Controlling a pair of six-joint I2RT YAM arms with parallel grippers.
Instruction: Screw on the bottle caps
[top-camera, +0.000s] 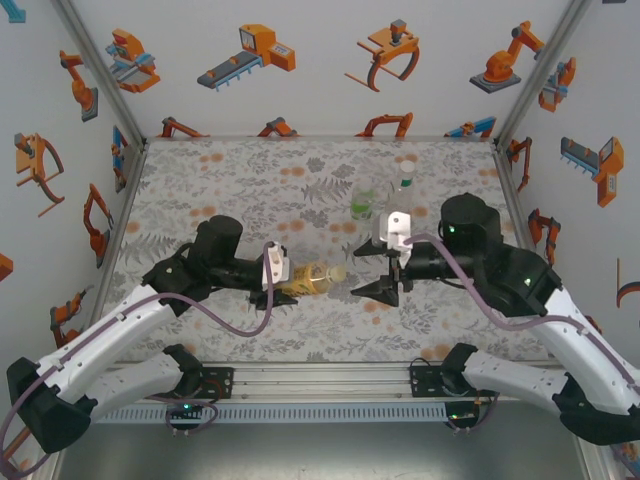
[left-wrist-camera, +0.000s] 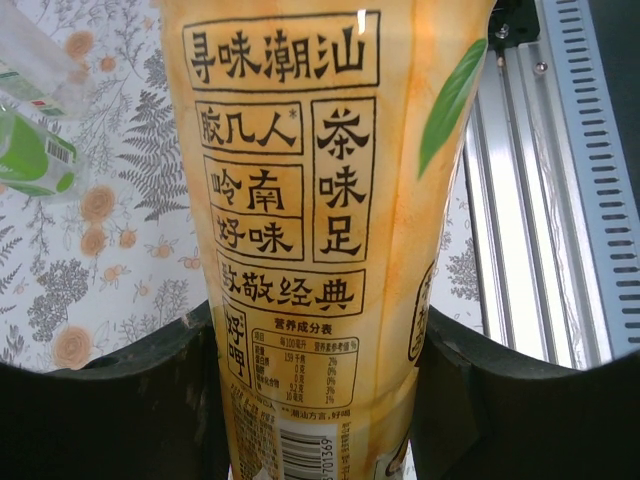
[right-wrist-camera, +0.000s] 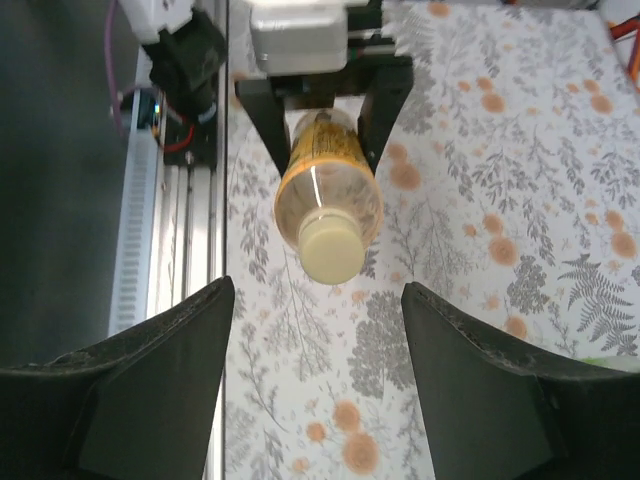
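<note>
Left fingers (left-wrist-camera: 110, 400) clamp the amber bottle (left-wrist-camera: 320, 200) around its labelled body; both its ends are cut off in the left wrist view. From above it lies level over the surface (top-camera: 250, 190). Its pale cap (right-wrist-camera: 332, 248) sits on the neck and points to 3 o'clock, at the right fingers (right-wrist-camera: 140, 390), which are spread wide and empty. At 12 o'clock from those stand a green-tinted bottle (top-camera: 362, 200) and a slim clear bottle (top-camera: 404, 185), both washed out, their tops and contents unclear.
</note>
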